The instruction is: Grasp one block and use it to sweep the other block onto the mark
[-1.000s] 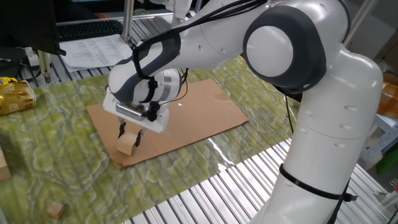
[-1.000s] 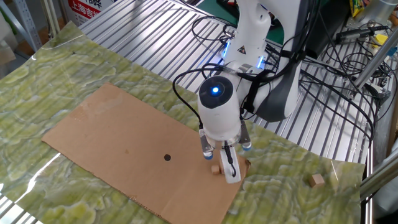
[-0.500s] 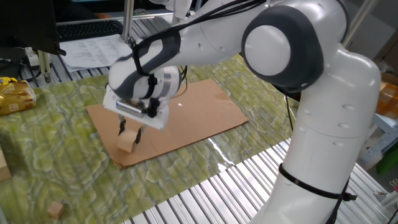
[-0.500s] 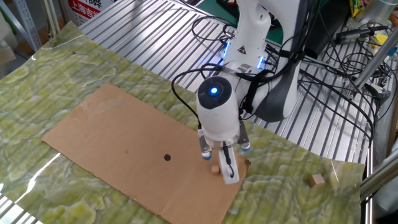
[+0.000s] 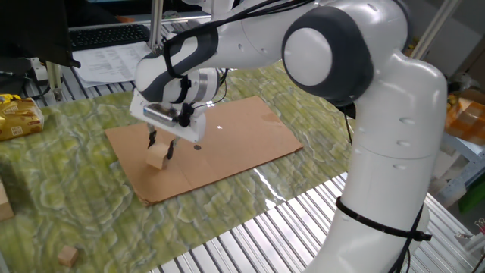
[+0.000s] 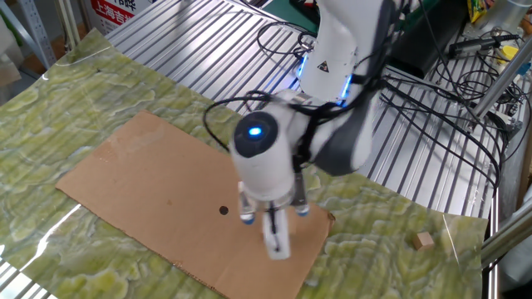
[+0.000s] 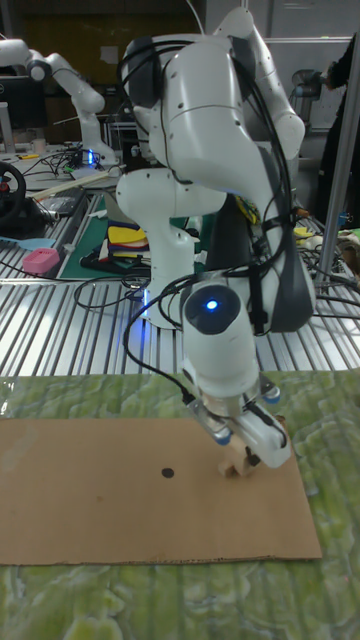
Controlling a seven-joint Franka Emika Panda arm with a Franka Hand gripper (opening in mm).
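Note:
My gripper [image 5: 161, 146] is shut on the large tan block [image 5: 157, 158], holding it low over the left part of the brown cardboard [image 5: 242, 136]. In the tall fixed view the block [image 7: 231, 469] sits between the fingers of the gripper [image 7: 241, 458], to the right of the black mark [image 7: 167, 473]. In the other fixed view the gripper [image 6: 270, 234] hides the block, and the mark [image 6: 223, 210] lies just to its left. The cardboard's crumpled corner is at its far right edge, apart from the gripper. It shows beside the wrist as the crumpled corner [image 7: 281, 420].
A mid-sized tan cube [image 5: 68, 254] lies on the green mat off the cardboard, seen also as the mid-sized cube [image 6: 424, 241]. Black cables [image 6: 432, 108] sprawl over the metal slats behind the arm. A yellow packet [image 5: 15, 117] sits at the mat's left edge.
The gripper has carried the large block along the cardboard, away from the end with the crumpled corner and nearer the mark. The mid-sized cube has stayed where it was.

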